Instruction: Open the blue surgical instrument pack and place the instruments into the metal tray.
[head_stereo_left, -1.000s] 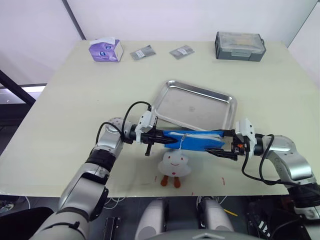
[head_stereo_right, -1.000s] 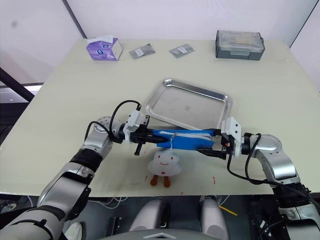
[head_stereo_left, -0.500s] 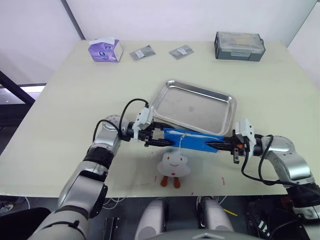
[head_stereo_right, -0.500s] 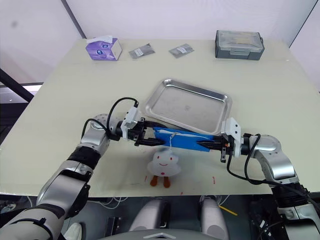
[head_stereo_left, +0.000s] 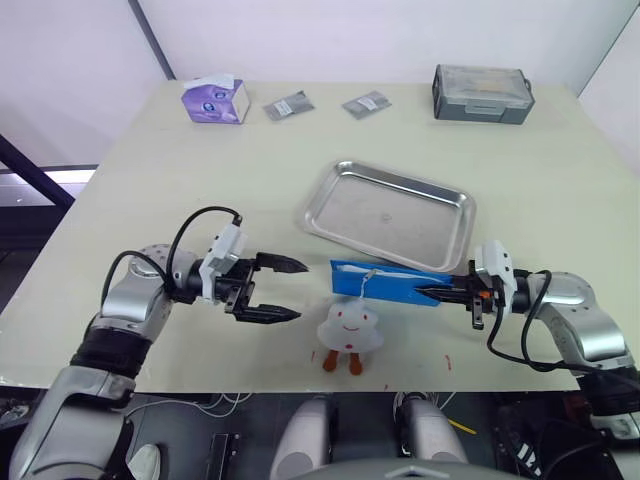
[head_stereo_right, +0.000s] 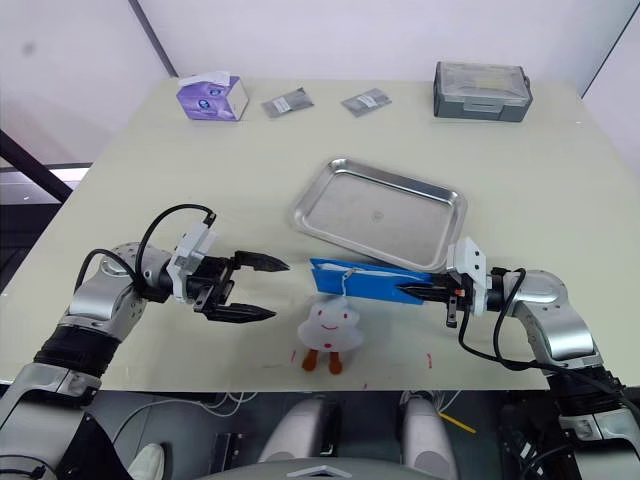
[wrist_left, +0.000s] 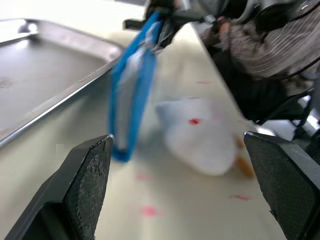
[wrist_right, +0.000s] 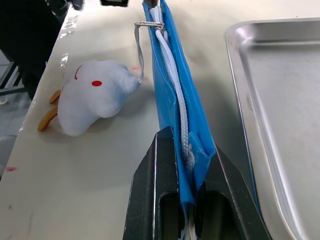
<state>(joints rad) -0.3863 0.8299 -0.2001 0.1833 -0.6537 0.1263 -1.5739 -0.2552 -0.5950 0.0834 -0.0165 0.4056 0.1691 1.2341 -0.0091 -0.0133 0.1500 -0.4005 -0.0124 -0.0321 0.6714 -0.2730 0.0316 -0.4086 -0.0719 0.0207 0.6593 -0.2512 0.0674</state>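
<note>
Matte cream table (head_stereo_left: 560, 170); right hand (head_stereo_left: 432, 293) pinching flat blue fabric pack (head_stereo_left: 385, 282).

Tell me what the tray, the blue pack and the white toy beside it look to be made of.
Tray: metal, likely stainless steel, with a shiny, mirror-like rim and a duller, hazy floor. Pack: thin blue fabric or coated cloth, matte, with a white zip along its top edge; it folds softly in the right hand. Toy: white plush by its look, rounded and matte, with orange feet.
</note>
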